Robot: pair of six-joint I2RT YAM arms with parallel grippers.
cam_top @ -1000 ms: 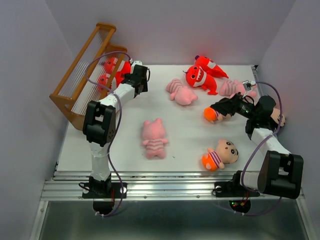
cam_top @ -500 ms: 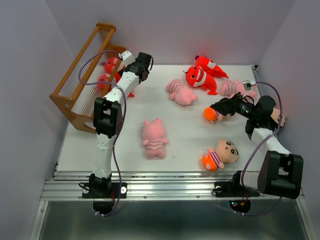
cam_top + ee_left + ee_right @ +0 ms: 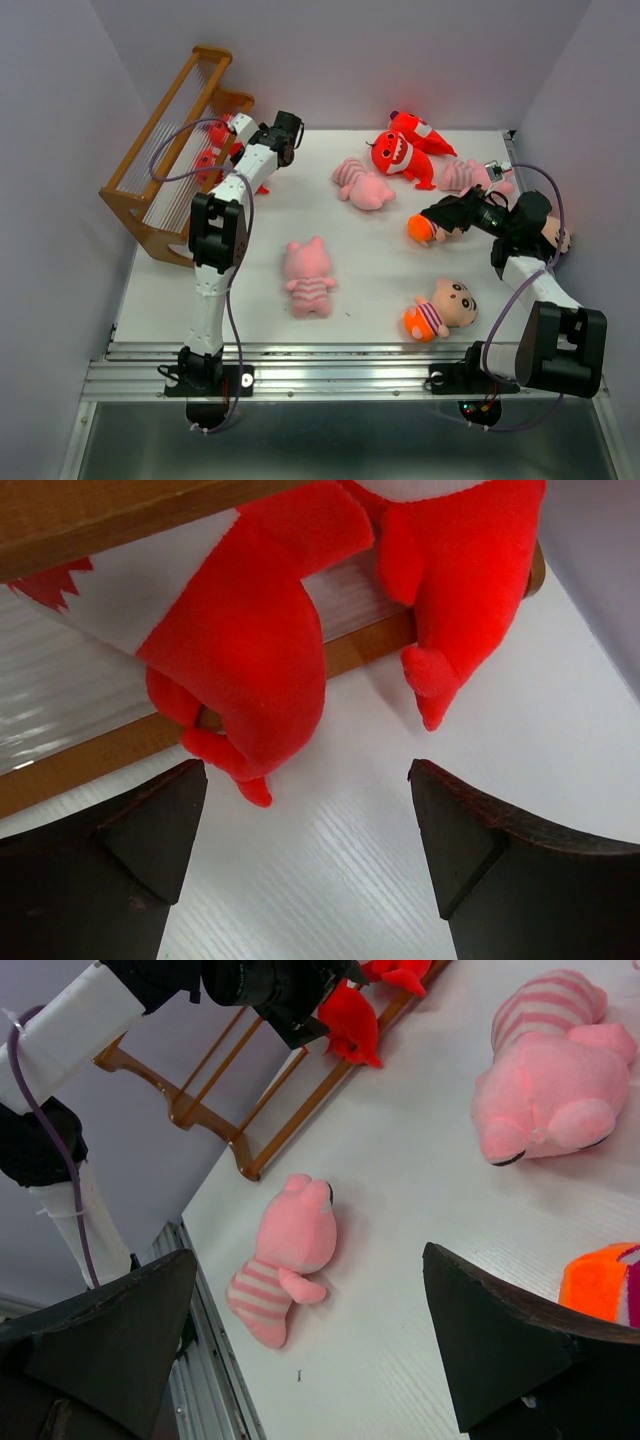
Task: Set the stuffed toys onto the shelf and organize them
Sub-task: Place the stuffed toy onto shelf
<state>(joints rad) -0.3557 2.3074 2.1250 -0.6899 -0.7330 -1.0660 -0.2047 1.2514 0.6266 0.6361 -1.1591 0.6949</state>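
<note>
Left tool (image 3: 305, 780) spread, empty, facing two fuzzy red monsters (image 3: 250, 670) on pale slats of the wooden shelf (image 3: 140, 165), legs over its rail. Right tool (image 3: 310, 1255) spread above white table (image 3: 380, 290); soft striped pig (image 3: 285, 1260), boy doll (image 3: 440, 308) lie loose.

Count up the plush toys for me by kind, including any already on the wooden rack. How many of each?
Red monsters: 4, two on the rack
Pink pigs: 3
Boy dolls: 3, one mostly hidden
Total: 10

White-and-black arms (image 3: 222, 215), purple cables (image 3: 505, 320)
</note>
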